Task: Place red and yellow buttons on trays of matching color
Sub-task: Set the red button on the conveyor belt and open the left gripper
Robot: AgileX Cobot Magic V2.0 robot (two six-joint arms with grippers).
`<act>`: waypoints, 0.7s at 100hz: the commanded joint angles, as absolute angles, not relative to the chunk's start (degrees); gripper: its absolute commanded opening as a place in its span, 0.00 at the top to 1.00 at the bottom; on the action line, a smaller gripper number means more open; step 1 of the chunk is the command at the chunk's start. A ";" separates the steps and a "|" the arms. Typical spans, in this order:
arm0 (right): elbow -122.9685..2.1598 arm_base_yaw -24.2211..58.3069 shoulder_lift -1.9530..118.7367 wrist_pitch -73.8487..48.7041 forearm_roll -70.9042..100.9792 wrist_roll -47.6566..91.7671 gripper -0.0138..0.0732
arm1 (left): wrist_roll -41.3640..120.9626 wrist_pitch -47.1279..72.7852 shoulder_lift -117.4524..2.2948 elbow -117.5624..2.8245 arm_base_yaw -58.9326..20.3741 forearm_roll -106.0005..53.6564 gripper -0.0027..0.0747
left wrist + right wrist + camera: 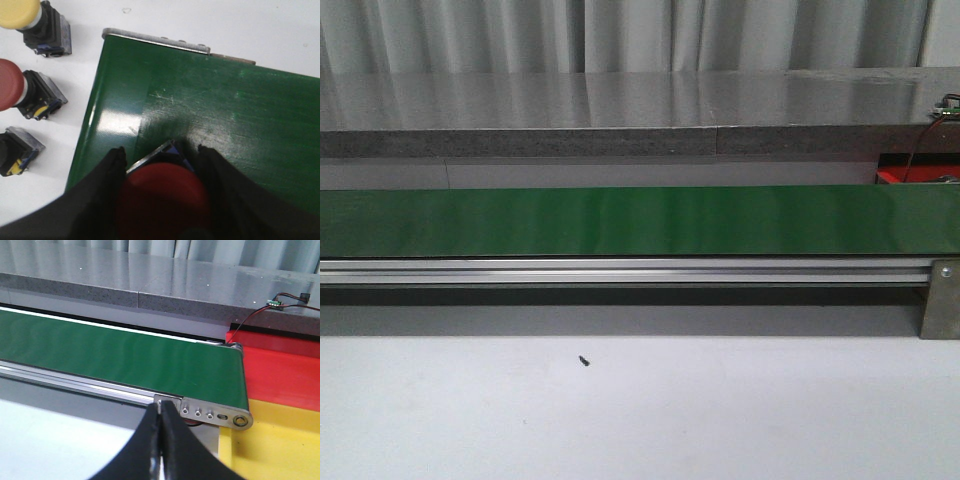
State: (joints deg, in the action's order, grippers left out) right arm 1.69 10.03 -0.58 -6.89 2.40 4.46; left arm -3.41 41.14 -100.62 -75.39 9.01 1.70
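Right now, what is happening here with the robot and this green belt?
The left gripper is closed on a red button above one end of the green conveyor belt. More buttons, one yellow button among them, wait on the white table beside that end. The right gripper is shut and empty near the other end, where the red tray and yellow tray lie. Both trays look empty in the part shown.
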 commanded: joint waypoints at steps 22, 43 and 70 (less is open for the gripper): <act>0.61 9.90 -1.37 -2.22 1.81 4.32 0.95 | 1.66 39.26 -97.80 -77.84 8.70 -4.24 0.22; 0.61 9.90 -1.37 -2.22 1.81 4.32 0.95 | 3.15 41.36 -96.34 -78.06 8.46 -6.43 0.14; 0.61 9.90 -1.37 -2.22 1.81 4.32 0.95 | 2.37 39.41 -89.91 -78.06 10.82 -6.52 0.14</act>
State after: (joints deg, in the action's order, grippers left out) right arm 1.69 10.03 -0.58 -6.89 2.40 4.46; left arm 2.97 42.91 -95.13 -76.03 9.35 -5.86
